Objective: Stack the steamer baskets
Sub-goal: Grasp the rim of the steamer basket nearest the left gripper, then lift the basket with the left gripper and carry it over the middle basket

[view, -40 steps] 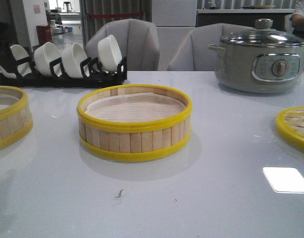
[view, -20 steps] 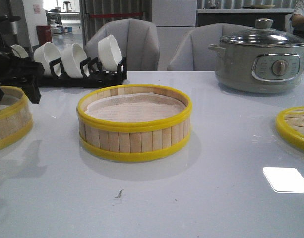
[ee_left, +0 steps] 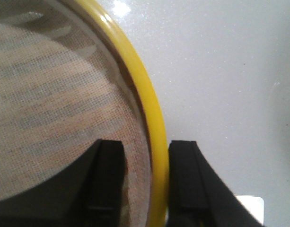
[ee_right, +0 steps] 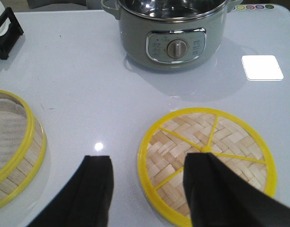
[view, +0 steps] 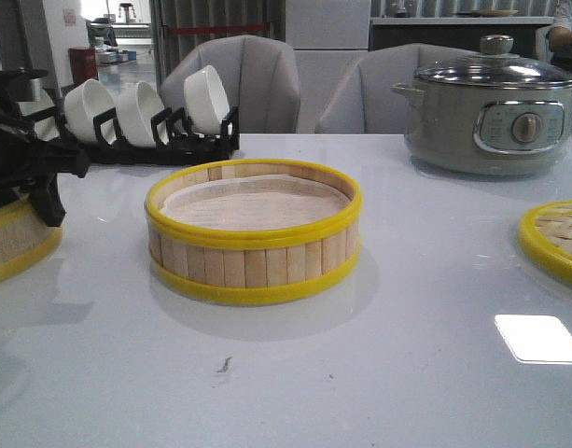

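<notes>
One steamer basket (view: 254, 231) sits in the middle of the front view, open side up, its whitish lining showing; it looks like the base that the other will go on. The second steamer basket (view: 13, 238) is at the left edge of that frame, partly cut off and partly covered by the left gripper (view: 38, 187).

In the left wrist view the reason for that placement is plain: the left gripper (ee_left: 145, 182) straddles the basket's yellow rim (ee_left: 152, 127), one finger inside over the lining, the other outside over the white table (ee_left: 230, 71). The fingers are spread just wider than the band, close to it on both sides; whether either already touches, I cannot tell. It reads as a grip about to be taken, not yet closed.

The right gripper (ee_right: 149, 189) hangs partly open and empty near a flat woven lid (ee_right: 206, 161), with the grey pot (ee_right: 175, 33) toward the top of that frame. A rack of white bowls (view: 141, 112) stands upper left in the front view.
</notes>
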### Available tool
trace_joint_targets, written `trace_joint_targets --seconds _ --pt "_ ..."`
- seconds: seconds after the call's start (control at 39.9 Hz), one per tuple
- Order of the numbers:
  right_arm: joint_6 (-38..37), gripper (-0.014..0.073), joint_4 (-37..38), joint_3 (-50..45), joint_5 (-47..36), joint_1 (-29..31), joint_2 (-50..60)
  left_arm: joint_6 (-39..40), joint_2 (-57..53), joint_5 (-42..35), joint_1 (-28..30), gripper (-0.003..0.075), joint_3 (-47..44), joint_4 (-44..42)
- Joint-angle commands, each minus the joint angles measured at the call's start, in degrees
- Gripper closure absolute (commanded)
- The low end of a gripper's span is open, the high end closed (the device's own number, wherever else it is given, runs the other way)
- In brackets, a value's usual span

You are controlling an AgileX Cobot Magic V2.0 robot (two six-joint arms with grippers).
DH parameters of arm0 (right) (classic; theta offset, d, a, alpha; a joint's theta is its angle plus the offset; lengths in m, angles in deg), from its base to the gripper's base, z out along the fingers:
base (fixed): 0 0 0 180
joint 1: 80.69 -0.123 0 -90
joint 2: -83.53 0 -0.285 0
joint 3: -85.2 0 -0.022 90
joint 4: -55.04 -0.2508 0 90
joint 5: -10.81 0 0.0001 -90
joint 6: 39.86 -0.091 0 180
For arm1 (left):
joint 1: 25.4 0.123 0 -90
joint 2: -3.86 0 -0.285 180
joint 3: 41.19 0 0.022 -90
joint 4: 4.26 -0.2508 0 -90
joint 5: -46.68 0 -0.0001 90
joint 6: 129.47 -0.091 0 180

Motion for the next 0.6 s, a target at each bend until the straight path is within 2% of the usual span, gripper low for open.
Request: trace_joint_targets --seconds 0.0,0.25,0.43,0.58 --pt "0.15 0.0148 -0.21 2.23 -4.69 0.12 0.42 0.33 -3.41 -1.4 -0.25 0.064 1.97 0.64" --pt "0.15 0.0148 -0.21 2.23 -4.69 0.12 0.42 0.33 -5.45 2.82 -3.85 0.0631 9.14 1.13" --pt "0.15 0.0148 -0.21 2.23 -4.69 0.12 0.42 0.33 -5.58 8.66 -10.34 0.0631 19.25 1.13" --pt "0.15 0.0148 -0.21 2.23 -4.69 0.12 0.42 0.33 -5.58 10.17 -17.43 0.0631 25.64 1.13"
